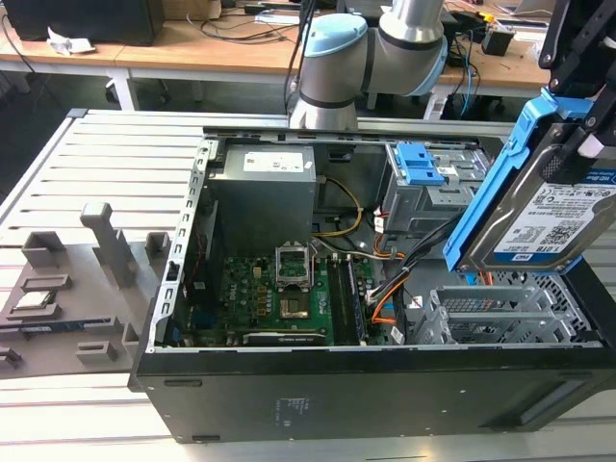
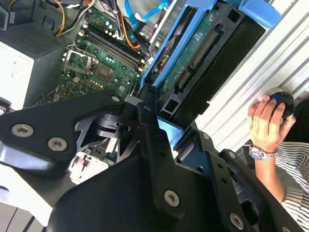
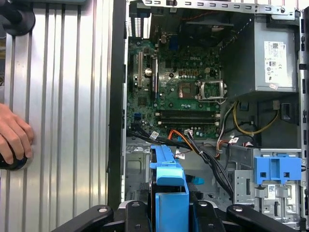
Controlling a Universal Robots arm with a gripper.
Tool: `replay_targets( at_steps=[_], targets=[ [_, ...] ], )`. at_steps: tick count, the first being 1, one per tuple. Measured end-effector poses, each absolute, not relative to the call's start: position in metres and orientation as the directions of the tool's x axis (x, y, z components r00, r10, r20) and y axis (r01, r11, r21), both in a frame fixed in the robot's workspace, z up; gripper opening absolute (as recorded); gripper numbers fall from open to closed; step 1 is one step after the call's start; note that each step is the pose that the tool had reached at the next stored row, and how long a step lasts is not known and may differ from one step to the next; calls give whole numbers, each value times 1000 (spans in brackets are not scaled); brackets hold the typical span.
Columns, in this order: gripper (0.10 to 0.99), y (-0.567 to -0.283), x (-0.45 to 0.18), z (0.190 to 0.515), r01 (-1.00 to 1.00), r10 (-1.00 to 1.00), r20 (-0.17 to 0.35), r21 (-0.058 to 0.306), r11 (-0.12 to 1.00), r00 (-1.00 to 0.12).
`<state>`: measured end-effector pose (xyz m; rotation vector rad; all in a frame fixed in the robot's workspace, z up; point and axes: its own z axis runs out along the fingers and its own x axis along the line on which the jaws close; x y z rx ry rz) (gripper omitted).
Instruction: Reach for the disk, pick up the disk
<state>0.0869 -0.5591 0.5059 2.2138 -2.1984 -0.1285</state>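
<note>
the gripper (image 3: 171,215) is clamped on the disk (image 1: 551,217), held tilted in the air above the open computer case (image 1: 385,380). below lie cables (image 1: 409,260) and the motherboard (image 1: 279,294); farther back, the blue latch (image 1: 419,164).

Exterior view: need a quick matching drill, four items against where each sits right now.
Items:
1. disk
2. blue latch piece
3. small square chip
4. power supply box

Places:
A. grey fixture outside the case
B. back corner of the open case
C. top of the grey drive cage
D. held tilted above the case, in the gripper

Pairs: 1-D, 2-C, 3-A, 4-B
</note>
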Motion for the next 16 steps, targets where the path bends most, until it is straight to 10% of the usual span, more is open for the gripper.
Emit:
replay_targets(
  at_steps=[16],
  targets=[
    [369,-559,95,491,-997,-999,-45,82,-9,5]
  ],
)
